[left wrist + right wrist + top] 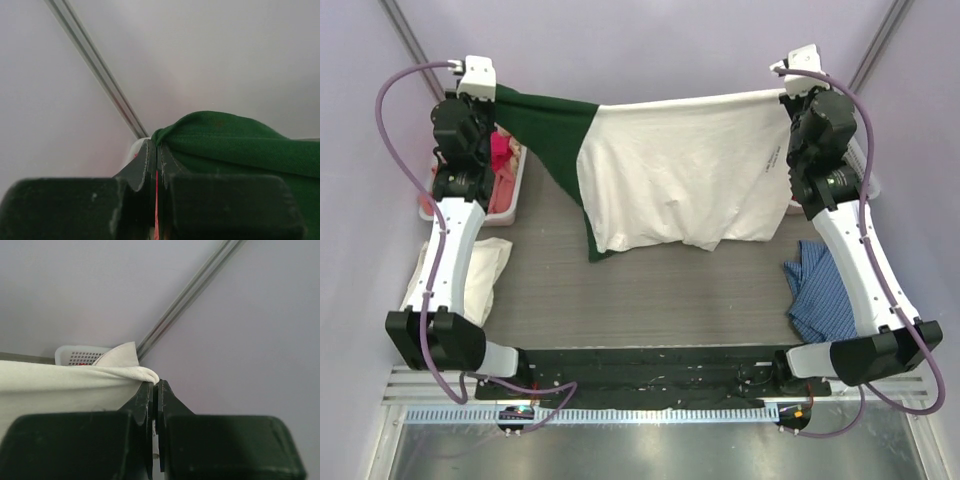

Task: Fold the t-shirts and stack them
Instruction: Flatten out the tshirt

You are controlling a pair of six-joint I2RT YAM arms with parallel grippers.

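Note:
My left gripper (498, 92) is shut on a corner of a dark green and white tee (555, 135), raised at the back left; its closed fingertips pinch green cloth (225, 140) in the left wrist view. My right gripper (782, 93) is shut on a corner of the same tee (685, 170), raised at the back right; the white cloth (65, 382) bunches at its shut fingertips. The tee hangs in one stretched line between the grippers, lower edges touching the table. A cream tee (480, 272) lies folded at the left, partly under the left arm.
A white basket (512, 195) with pink and red garments (501, 155) stands at the back left. A blue checked cloth (820, 290) lies crumpled at the right beside the right arm. A perforated white basket (80, 356) shows behind the white cloth. Pale lilac walls stand close behind.

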